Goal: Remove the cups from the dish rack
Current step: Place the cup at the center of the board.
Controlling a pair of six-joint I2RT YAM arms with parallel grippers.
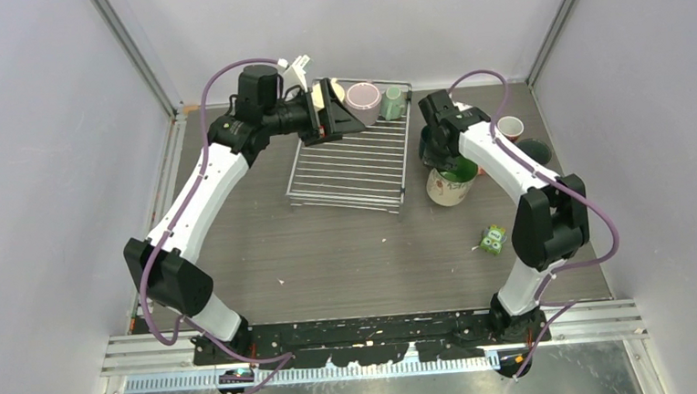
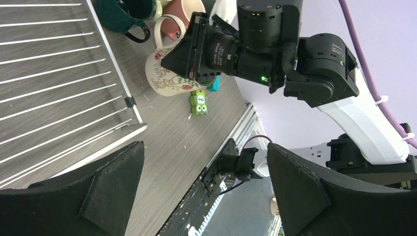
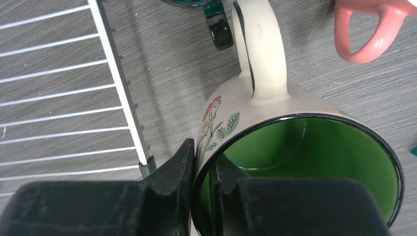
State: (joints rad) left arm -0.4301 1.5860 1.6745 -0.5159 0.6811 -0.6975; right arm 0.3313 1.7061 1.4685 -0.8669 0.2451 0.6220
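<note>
The dish rack (image 1: 352, 165) lies mid-table. Along its back edge stand a cream cup (image 1: 331, 92), a mauve cup (image 1: 364, 100) and a pale green cup (image 1: 395, 103). My left gripper (image 1: 326, 118) hangs over the rack's back left corner beside the cream cup. Its jaws are open (image 2: 206, 196) with nothing between them. My right gripper (image 3: 204, 172) is shut on the rim of a cream flowered mug with a green inside (image 3: 305, 147). One finger is inside and one outside, and the mug (image 1: 449, 187) is just right of the rack.
Right of the rack stand a salmon pink mug (image 1: 509, 129) and a dark teal mug (image 1: 534, 152), with another teal mug (image 1: 428, 142) partly hidden behind the right arm. A small green toy block (image 1: 492, 238) lies nearer the front. Grey walls close in the table.
</note>
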